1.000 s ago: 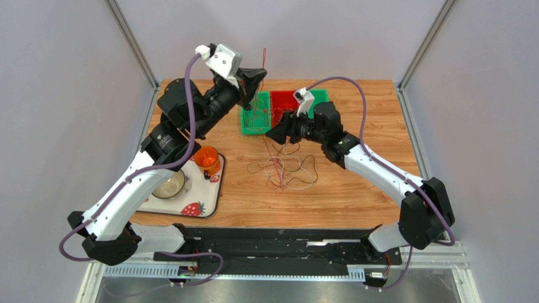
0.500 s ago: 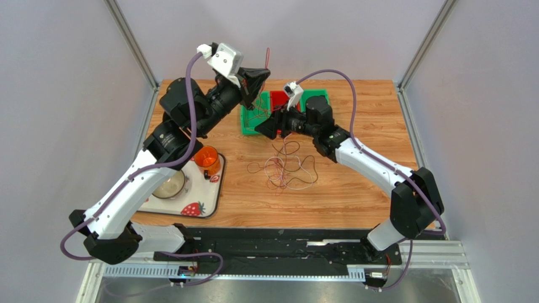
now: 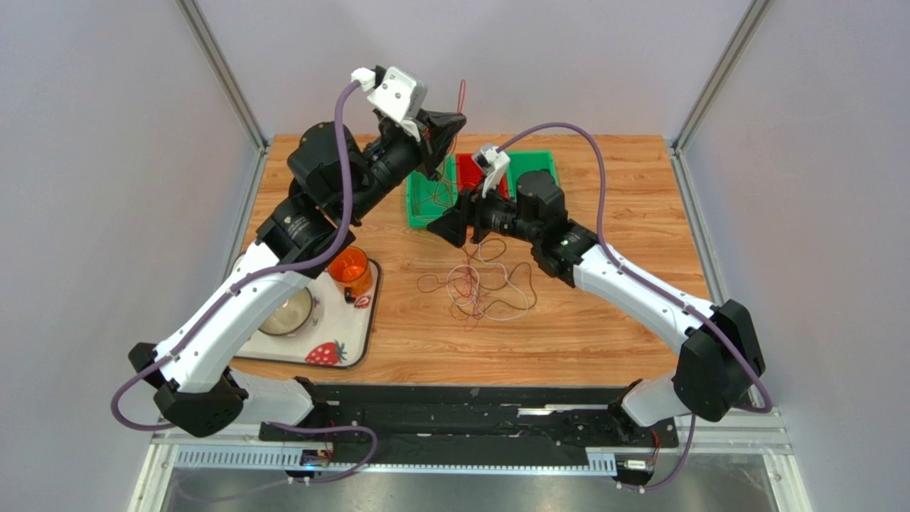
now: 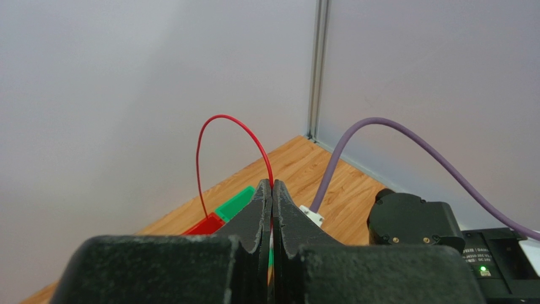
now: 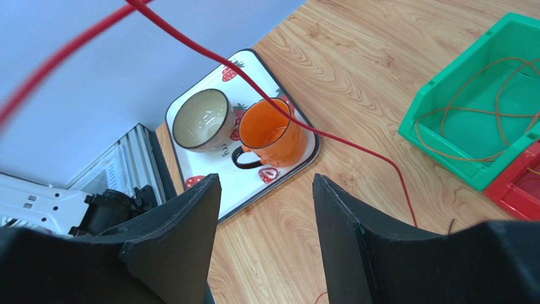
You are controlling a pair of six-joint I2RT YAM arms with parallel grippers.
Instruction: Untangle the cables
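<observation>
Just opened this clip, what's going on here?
Two robot arms are working on a loose pile of tangled thin wires lying on the wooden table. The left hand is shut on a thin red wire and holds it raised high near the green plastic bin. The right hand is open and empty, well above the table, with the red wire running past in front of it.
</observation>
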